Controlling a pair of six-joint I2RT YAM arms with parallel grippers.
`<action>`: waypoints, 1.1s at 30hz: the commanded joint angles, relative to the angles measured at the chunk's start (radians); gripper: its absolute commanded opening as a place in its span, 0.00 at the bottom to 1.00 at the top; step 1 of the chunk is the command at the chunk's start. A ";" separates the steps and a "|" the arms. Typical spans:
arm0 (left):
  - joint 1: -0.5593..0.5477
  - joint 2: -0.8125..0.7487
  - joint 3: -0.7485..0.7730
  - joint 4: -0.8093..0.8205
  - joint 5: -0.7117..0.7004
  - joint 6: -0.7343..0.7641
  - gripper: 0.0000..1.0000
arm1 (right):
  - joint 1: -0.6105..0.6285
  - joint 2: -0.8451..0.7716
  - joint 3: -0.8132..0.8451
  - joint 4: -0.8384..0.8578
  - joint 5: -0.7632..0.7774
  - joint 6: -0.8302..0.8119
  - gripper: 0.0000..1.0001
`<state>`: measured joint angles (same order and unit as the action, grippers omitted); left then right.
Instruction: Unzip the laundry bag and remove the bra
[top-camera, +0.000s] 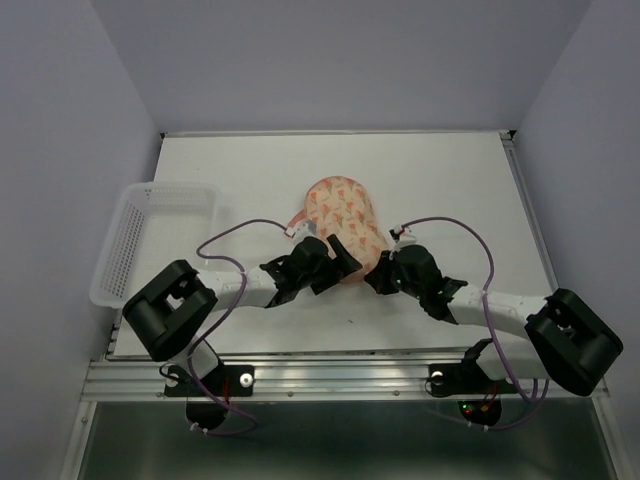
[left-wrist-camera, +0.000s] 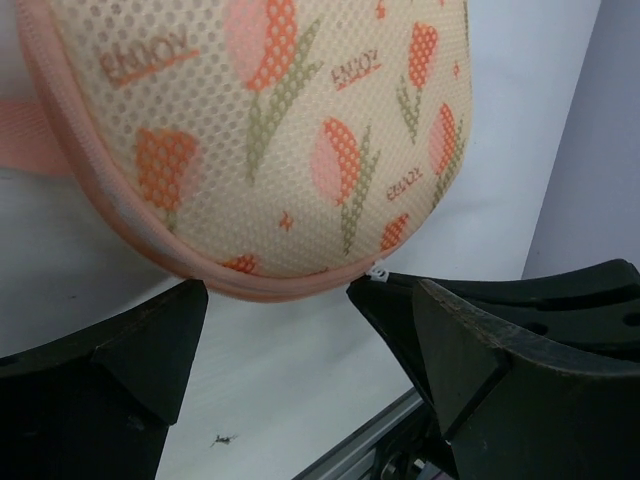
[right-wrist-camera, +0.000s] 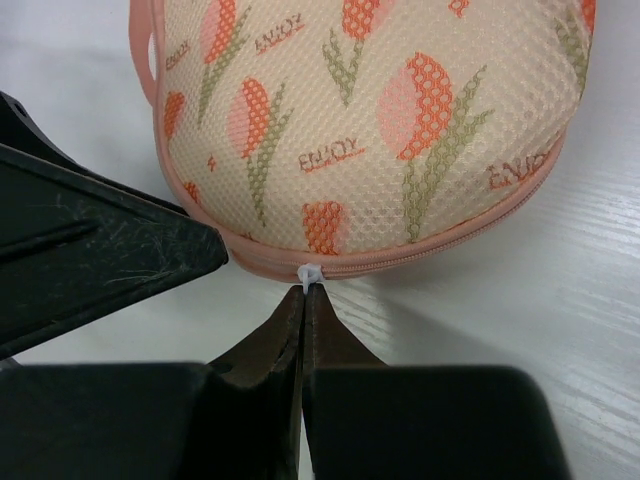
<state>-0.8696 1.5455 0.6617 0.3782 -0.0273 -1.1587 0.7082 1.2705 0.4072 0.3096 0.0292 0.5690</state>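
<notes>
The laundry bag (top-camera: 340, 213) (left-wrist-camera: 270, 130) (right-wrist-camera: 400, 130) is a peach-pink mesh case with an orange tulip print, and it lies zipped at the middle of the table. My right gripper (top-camera: 381, 268) (right-wrist-camera: 303, 292) is shut on the small white zipper pull (right-wrist-camera: 311, 273) (left-wrist-camera: 378, 272) at the bag's near rim. Just left of it, my left gripper (top-camera: 343, 256) (left-wrist-camera: 310, 300) stands open at the same rim with nothing between its fingers. A pink loop (left-wrist-camera: 30, 135) sticks out on the bag's left side. The bra is hidden.
A clear plastic mesh basket (top-camera: 150, 235) hangs over the table's left edge. The metal rail (top-camera: 330, 375) runs along the near edge by the arm bases. Walls close in the back and both sides.
</notes>
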 joint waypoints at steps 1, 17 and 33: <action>-0.012 -0.053 -0.057 0.034 -0.049 -0.059 0.95 | 0.007 0.010 0.042 0.062 0.000 0.000 0.01; -0.016 0.048 0.016 0.073 -0.112 -0.079 0.88 | 0.007 0.023 0.015 0.085 -0.014 0.011 0.01; 0.027 -0.117 -0.065 -0.044 -0.114 0.017 0.00 | 0.005 -0.131 -0.025 -0.029 0.242 -0.044 0.01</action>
<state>-0.8719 1.5288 0.6300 0.4255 -0.1081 -1.2259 0.7261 1.1934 0.3885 0.2920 0.1268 0.5488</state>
